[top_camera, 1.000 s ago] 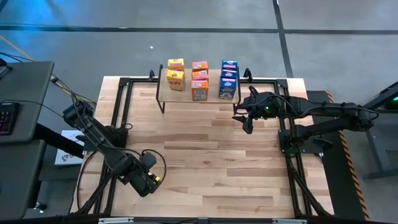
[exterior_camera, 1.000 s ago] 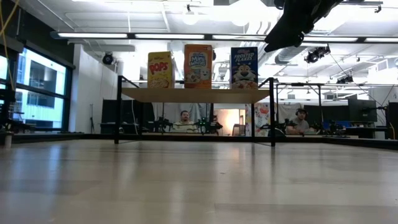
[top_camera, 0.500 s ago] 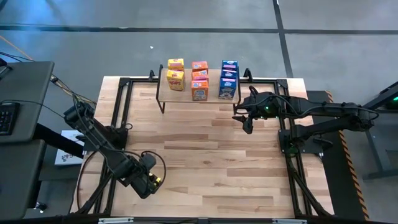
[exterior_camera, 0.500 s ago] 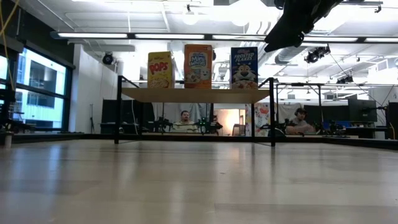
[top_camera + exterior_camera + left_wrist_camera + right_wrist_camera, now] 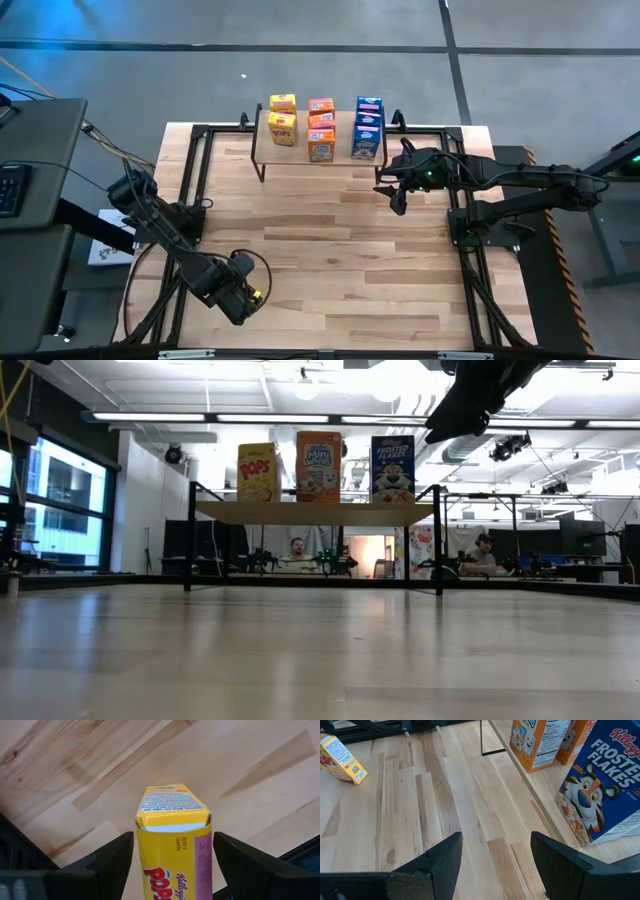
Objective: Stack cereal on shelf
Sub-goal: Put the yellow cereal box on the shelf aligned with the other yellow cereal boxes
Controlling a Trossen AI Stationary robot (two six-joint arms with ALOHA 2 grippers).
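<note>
Looking down from above, my left pincer (image 5: 240,297) hangs low over the table (image 5: 330,250), far from the shelf (image 5: 320,150). Wrist view: it's open around a yellow cereal box (image 5: 172,840); carry it upright. Right pincer (image 5: 492,865) gapes empty. The box's bottom is cut off.

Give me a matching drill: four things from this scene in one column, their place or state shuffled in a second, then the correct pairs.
Things:
1. left gripper
2. right gripper
3. blue cereal boxes
4. orange cereal boxes

Places or states:
A. middle row on the shelf
B. open around a yellow cereal box on the table's near left part
C. row at the shelf's right end
D. fingers open, holding nothing, beside the shelf's right end

Pairs: 1-B, 2-D, 3-C, 4-A
</note>
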